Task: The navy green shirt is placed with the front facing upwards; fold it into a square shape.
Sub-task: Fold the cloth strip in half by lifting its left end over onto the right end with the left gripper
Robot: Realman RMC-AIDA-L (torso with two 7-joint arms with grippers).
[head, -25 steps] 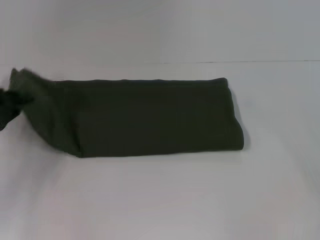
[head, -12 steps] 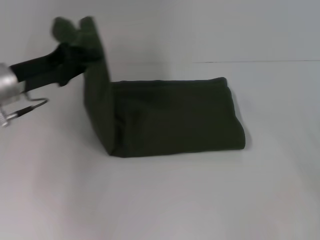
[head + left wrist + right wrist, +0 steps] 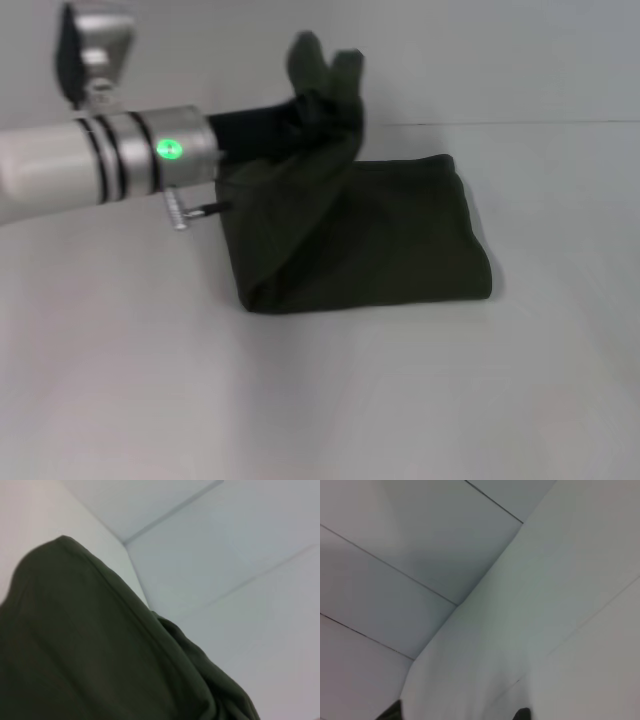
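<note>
Navy green shirt (image 3: pixel 370 240) lies on the white table (image 3: pixel 320 400), already folded into a long band whose axis runs left to right; its near edge faces the robot and its far edge runs toward the table's back edge. The right end rests flat and rounded near the table's middle. The left end is lifted off the surface and carried over the flat part, hanging as a slanted flap from the left gripper (image 3: pixel 300 115), which pinches the bunched cloth above the band's far-left part. The unfolded end thus lies to the right of that gripper, along the long axis. Dark olive, plain, softly creased; no lettering shows. The right gripper is out of sight.
</note>
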